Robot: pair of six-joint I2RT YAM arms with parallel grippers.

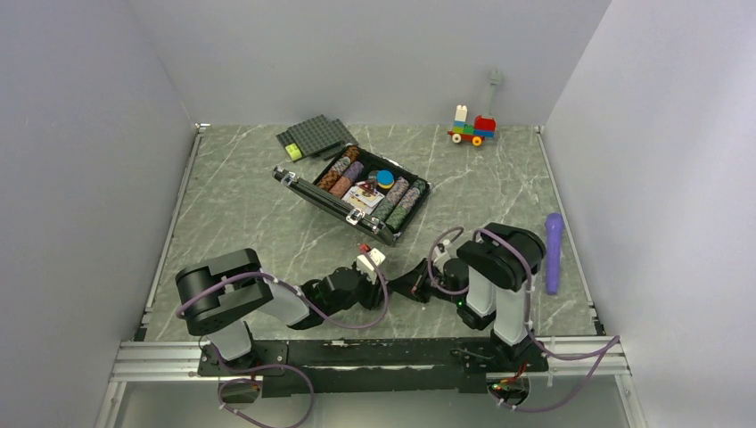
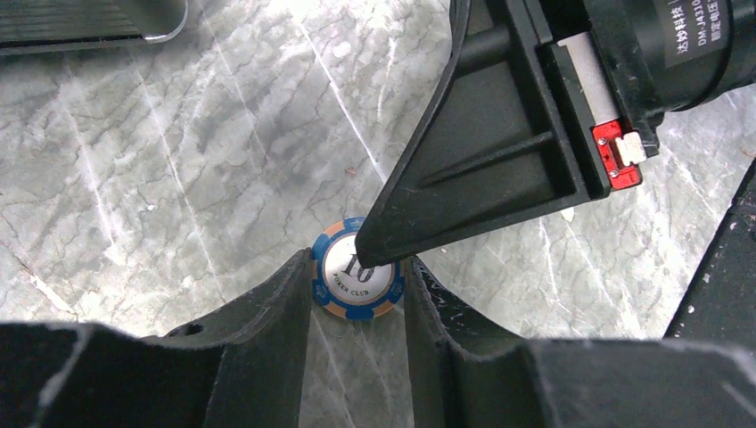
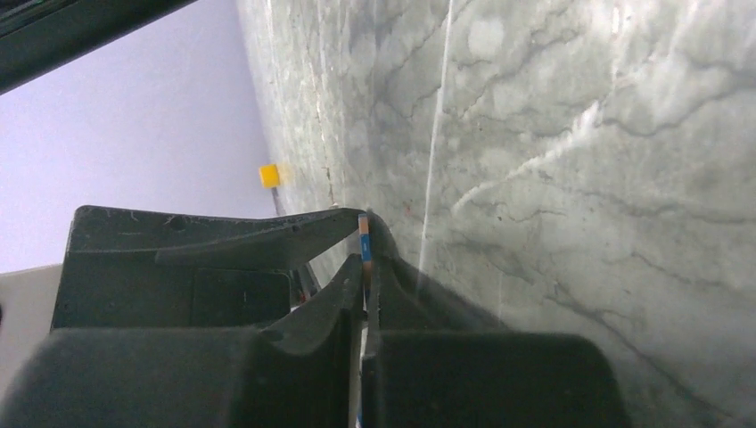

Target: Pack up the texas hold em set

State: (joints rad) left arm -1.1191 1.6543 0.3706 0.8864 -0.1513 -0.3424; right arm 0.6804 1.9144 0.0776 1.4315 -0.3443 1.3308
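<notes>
The black briefcase (image 1: 308,189) lies open at mid-table, holding multicoloured chip rows (image 1: 401,201), cards (image 1: 364,192) and a blue disc (image 1: 385,177). My two grippers meet low over the table in front of it. A blue-and-orange poker chip (image 2: 357,290) marked 10 sits upright between my left gripper's (image 2: 357,267) fingertips, its rim touching both. My right gripper (image 3: 364,239) pinches the same chip (image 3: 363,230) edge-on across its faces. One right finger (image 2: 481,160) covers the chip's top. In the top view the left gripper (image 1: 376,270) and right gripper (image 1: 403,283) hide the chip.
Dark grey studded baseplates (image 1: 316,135) with a yellow-green brick (image 1: 293,152) lie behind the case. A brick toy car (image 1: 472,127) stands at the back right. A purple tool (image 1: 554,252) lies by the right wall. A case corner (image 2: 89,22) shows in the left wrist view.
</notes>
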